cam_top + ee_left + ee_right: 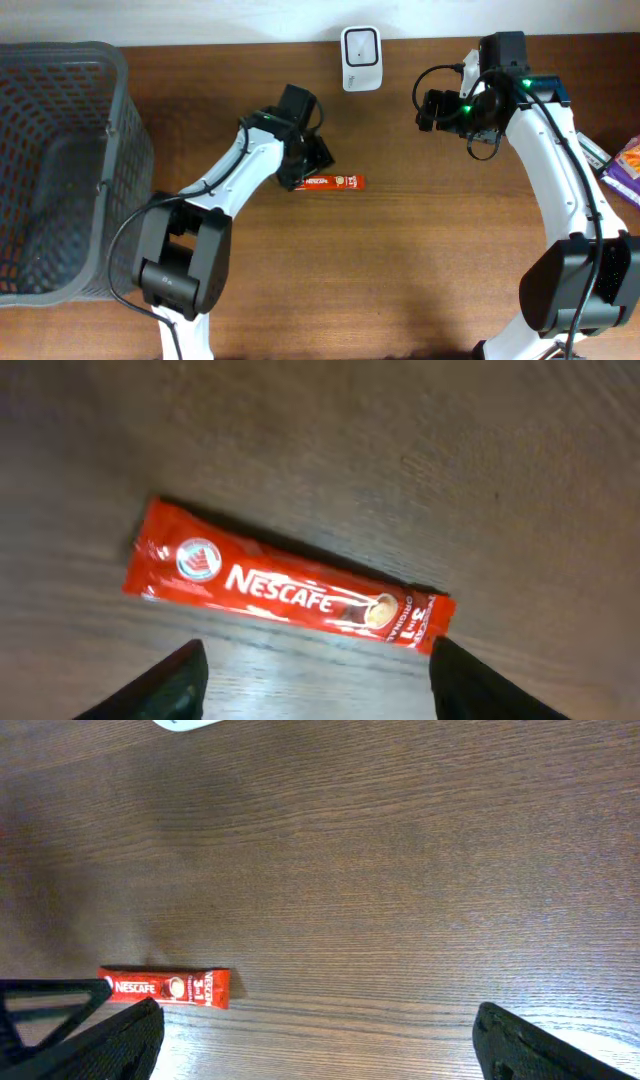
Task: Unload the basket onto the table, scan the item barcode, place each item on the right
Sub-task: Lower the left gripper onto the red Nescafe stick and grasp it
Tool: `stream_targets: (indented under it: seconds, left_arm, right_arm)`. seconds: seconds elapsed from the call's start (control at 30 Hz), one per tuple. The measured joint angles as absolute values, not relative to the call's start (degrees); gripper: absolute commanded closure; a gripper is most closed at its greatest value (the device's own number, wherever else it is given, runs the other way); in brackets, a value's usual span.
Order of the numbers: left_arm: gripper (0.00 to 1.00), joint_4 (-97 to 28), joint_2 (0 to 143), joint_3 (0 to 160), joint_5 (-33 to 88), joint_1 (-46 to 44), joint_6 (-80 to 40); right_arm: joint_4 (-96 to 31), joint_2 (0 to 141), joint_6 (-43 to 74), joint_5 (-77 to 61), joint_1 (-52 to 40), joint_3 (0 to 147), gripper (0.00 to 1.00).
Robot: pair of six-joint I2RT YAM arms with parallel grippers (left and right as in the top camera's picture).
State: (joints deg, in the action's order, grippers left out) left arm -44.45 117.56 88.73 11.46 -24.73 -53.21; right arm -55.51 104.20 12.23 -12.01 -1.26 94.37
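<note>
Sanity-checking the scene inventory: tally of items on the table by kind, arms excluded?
Red coffee sachet: 1
White scanner: 1
Grey mesh basket: 1
Purple packet, cut off at right edge: 1
Unclear flat item beside it: 1
Total: 5

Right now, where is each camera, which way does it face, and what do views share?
Overhead: above the table, facing straight down; left arm, right arm, sachet, scanner, basket.
Left wrist: on the left arm, facing down at the sachet; left claw open at bottom.
Right wrist: on the right arm, facing down at the table; right claw open at bottom.
Shared: all three show the sachet.
</note>
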Motion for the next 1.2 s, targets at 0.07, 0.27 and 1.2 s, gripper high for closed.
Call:
stream_targets:
  seconds: [0.07,0.27,1.2]
  left_arm:
    - [0.27,-44.42,117.56,88.73,7.03,-27.27,-64.18]
    - [0.28,-43.0,120.68,88.73,-3.9,-30.74,-79.59]
    - [0.92,-66.52,112.38,89.1,-34.68,-30.63,-25.91]
  right_arm:
    - [-55.51,104.2,12.23,-12.01,-1.26,94.37,0.01]
    - [-55.53,104.2,12.23,-12.01,-1.26,94.37,0.01]
    - [-55.51,104.2,12.23,-11.86,-1.26,94.35,0.01]
